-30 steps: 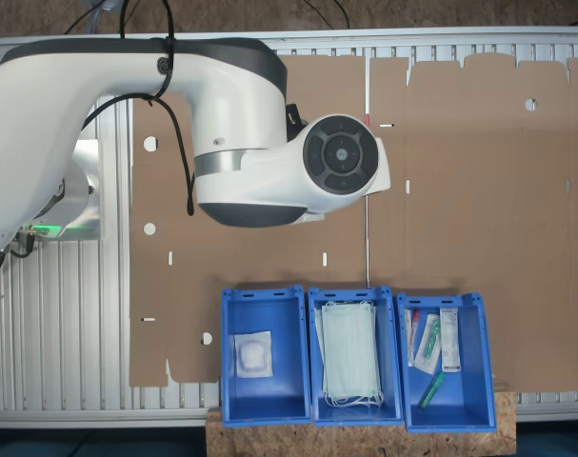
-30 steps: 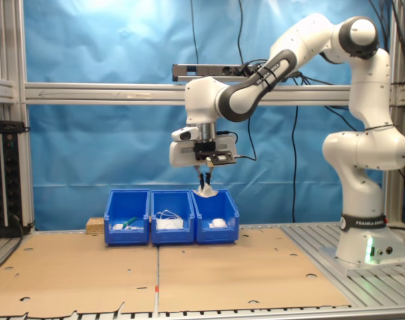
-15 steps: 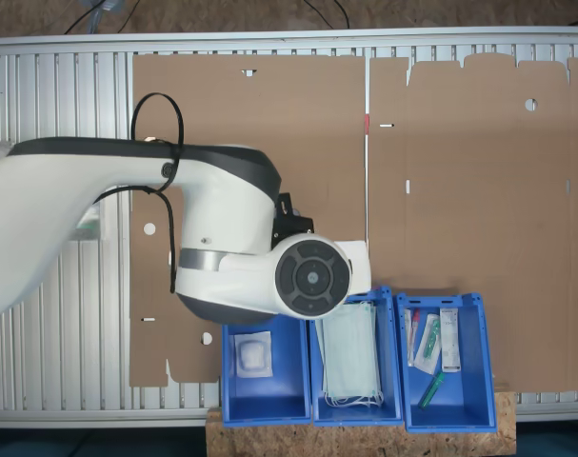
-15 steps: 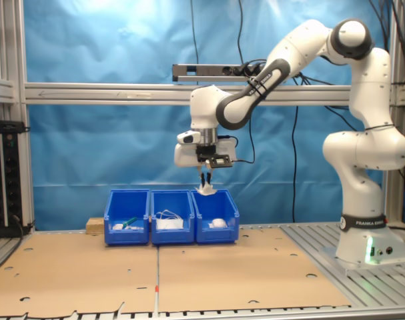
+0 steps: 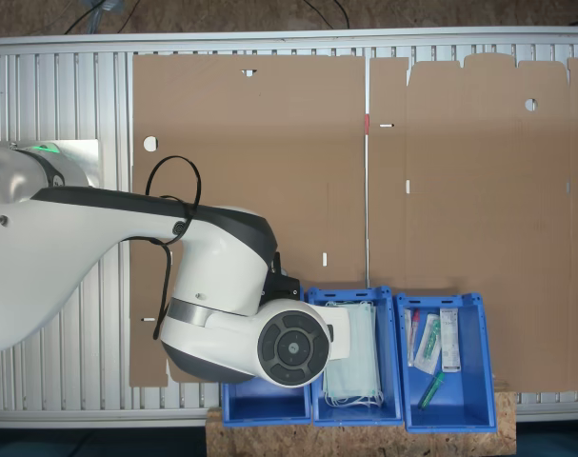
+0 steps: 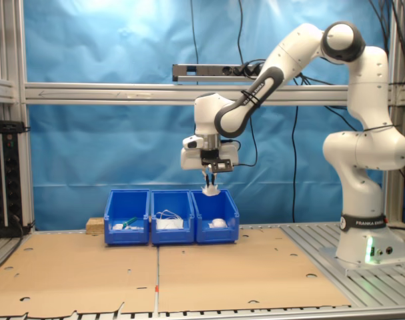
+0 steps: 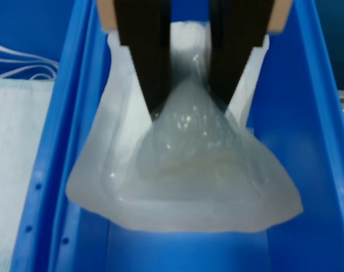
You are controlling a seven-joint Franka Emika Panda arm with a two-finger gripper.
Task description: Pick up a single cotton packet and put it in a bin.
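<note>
While the white jointed arm (image 6: 352, 133) rises from its base on the surface and bends over in the second exterior view, its wrist points straight down above the blue rectangular plastic bin (image 6: 216, 217) at the second exterior view's right end of the row of three. In the wrist view the dark pincer (image 7: 189, 105) is clamped on the small clear-plastic cotton packet (image 7: 183, 170), which hangs in the air over that bin, crumpled between the fingers (image 7: 146, 56).
</note>
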